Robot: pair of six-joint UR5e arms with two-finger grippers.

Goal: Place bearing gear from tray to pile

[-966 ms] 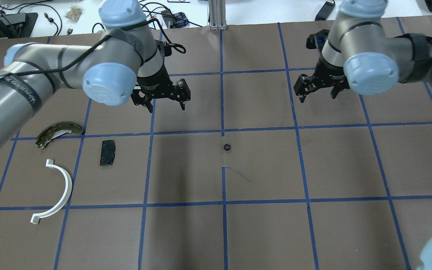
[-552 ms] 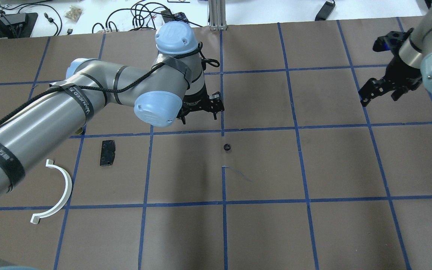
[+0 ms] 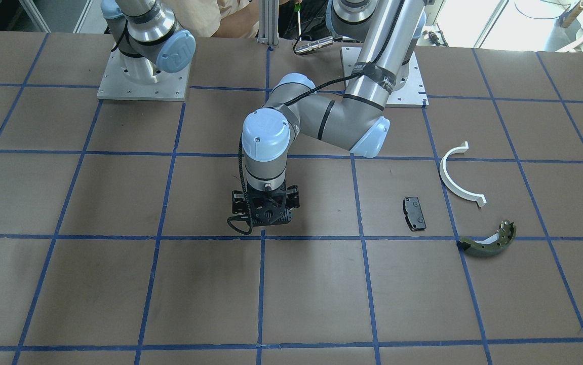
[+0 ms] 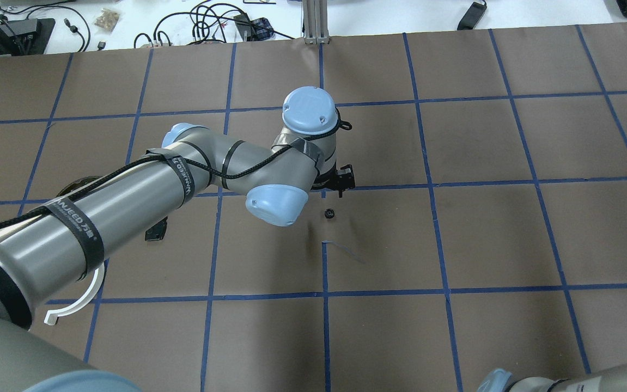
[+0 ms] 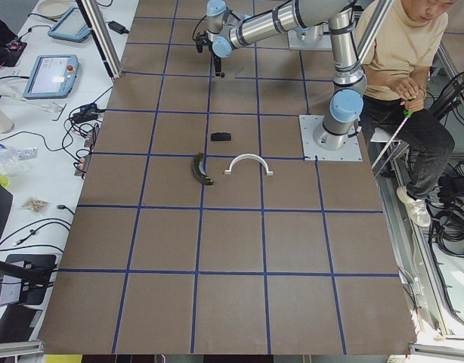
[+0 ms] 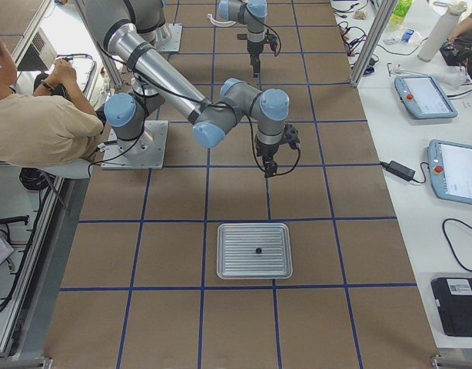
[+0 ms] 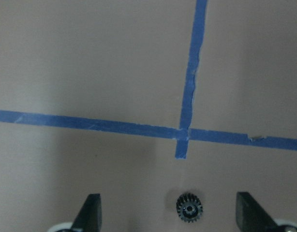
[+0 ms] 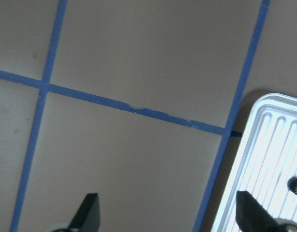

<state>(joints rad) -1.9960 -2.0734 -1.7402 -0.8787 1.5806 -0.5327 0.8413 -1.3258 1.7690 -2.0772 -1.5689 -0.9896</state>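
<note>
A small black bearing gear [image 4: 329,213] lies on the brown table near the centre blue tape cross. My left gripper [image 7: 171,215] is open and hovers over it. The gear [image 7: 189,209] shows between its fingertips, nearer the right one. From the front, the left gripper [image 3: 263,209] hides the gear. The pile is a white half-ring [image 3: 456,177], a black pad [image 3: 415,213] and an olive curved shoe [image 3: 489,243]. My right gripper [image 8: 170,215] is open and empty beside the metal tray [image 8: 264,159]. A second small gear [image 6: 257,250] lies in the tray.
My left arm [image 4: 182,179] stretches across the table and covers part of the pile in the overhead view. The tray [image 6: 254,250] sits at the robot's right end of the table. A seated person [image 5: 402,45] is behind the robot bases.
My left arm swung right toward the loose gear and its gripper now hangs over it. My right arm pulled away to the right, almost out of the overhead view. The gear has not moved.
</note>
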